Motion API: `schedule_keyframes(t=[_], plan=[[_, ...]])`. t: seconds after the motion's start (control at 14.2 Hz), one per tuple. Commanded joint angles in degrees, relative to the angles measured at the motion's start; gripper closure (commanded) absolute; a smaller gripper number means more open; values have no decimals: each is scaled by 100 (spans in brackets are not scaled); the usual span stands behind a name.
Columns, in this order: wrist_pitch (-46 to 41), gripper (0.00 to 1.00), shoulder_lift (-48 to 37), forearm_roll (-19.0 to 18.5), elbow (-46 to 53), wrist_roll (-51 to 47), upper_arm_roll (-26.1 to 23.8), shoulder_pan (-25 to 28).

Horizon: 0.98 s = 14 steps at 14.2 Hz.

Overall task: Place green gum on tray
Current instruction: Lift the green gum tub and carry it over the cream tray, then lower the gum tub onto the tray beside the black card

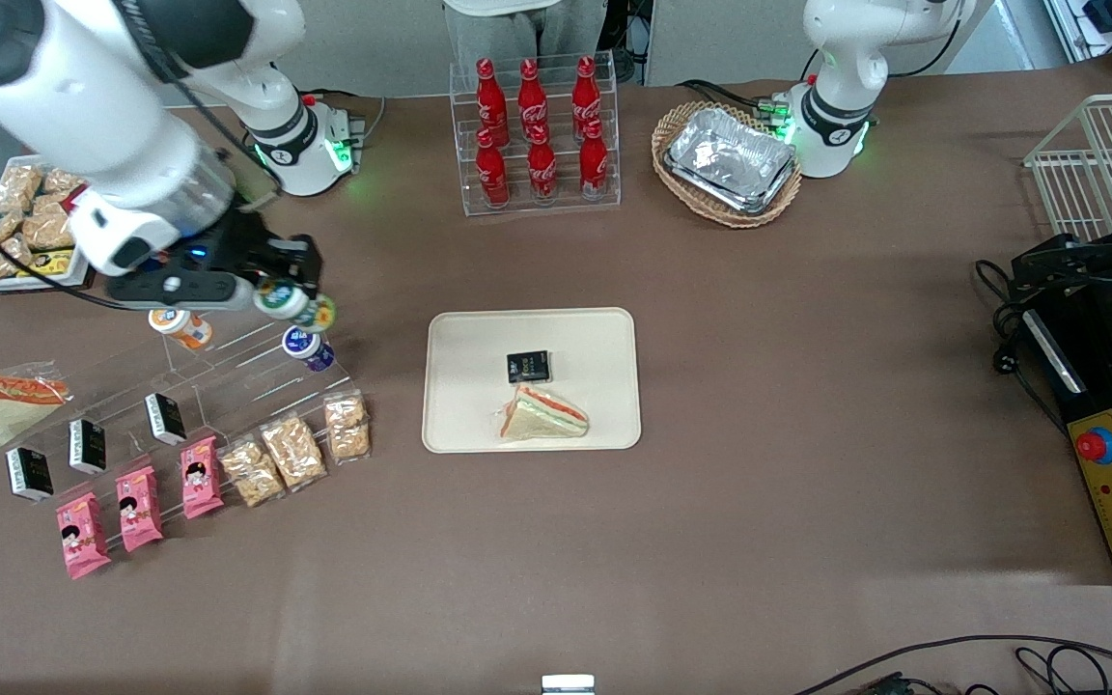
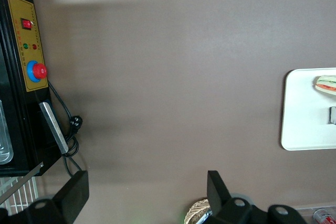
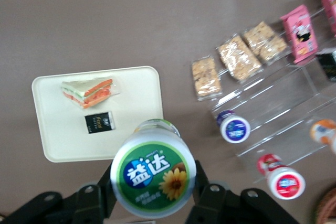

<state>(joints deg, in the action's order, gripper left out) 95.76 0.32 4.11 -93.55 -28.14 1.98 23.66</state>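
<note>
The green gum (image 3: 153, 178) is a pale bottle with a round green lid. My right gripper (image 3: 153, 184) is shut on its sides and holds it in the air. In the front view the gripper (image 1: 288, 290) carries the gum (image 1: 293, 303) high above a clear display stand, toward the working arm's end of the table. The cream tray (image 1: 595, 338) lies flat mid-table, apart from the gripper. It holds a wrapped sandwich (image 1: 544, 413) and a small black packet (image 1: 528, 367). The tray (image 3: 58, 129) also shows beneath the held gum in the right wrist view.
The clear stepped stand (image 1: 228, 381) carries a purple-lidded bottle (image 1: 308, 347), an orange-lidded bottle (image 1: 180, 326), black packets, pink packs and snack bags. A red-lidded bottle (image 3: 283, 182) also sits there. A cola bottle rack (image 1: 537, 135) and a basket of foil trays (image 1: 728, 159) stand farther from the camera.
</note>
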Motion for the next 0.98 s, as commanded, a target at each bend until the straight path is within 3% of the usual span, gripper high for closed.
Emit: schedule_keyframes(t=[0.0, 0.42, 0.91], plan=[[827, 90, 171, -16, -669, -631, 74, 306], [3156, 90, 223, -25, -2771, -1334, 65, 754], [4705, 90, 811, -191, -3591, -2449, 74, 1439]])
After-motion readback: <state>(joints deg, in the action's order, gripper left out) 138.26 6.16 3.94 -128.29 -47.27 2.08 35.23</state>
